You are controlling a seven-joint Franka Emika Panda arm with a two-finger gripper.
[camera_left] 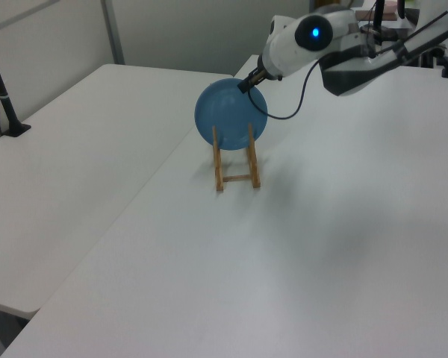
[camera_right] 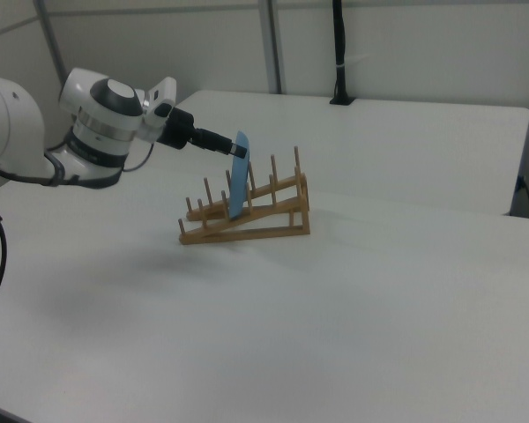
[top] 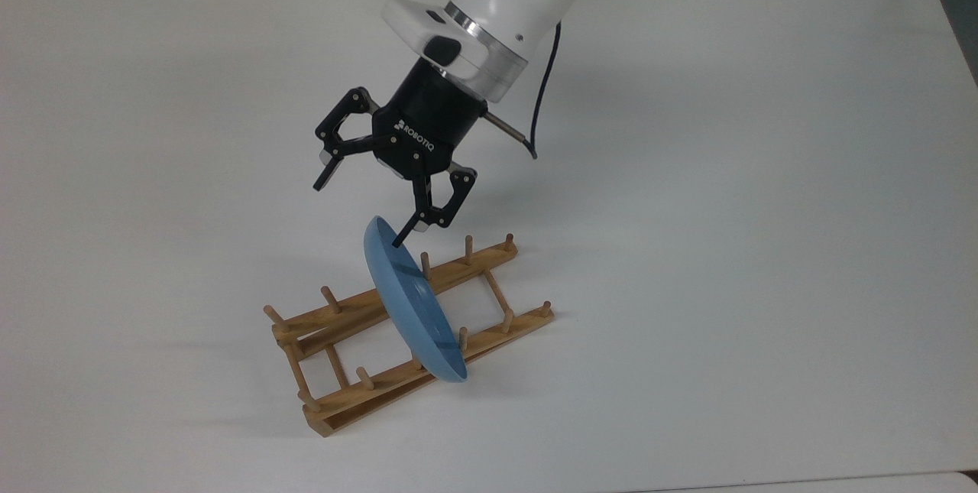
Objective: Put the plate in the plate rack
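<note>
Centre frame in the top view, the plate (top: 412,302) stands on edge in the rack (top: 359,390); the gripper (top: 357,212) hovers beside it, fingers spread.

Bright, even overhead light; soft faint shadows on the desk (top: 764,172) beside the plate rack (top: 359,394); mild blur throughout.

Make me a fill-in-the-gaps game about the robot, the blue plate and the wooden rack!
1. The round glossy light-blue plate stands on its ____ in the light-brown wooden peg rack.
2. The black two-finger pincer has its fingers ____.
3. The rack sits on a ____ table.
4. The pincer is ____ the plate's top edge.

Missing words: edge; open; white; beside
</note>
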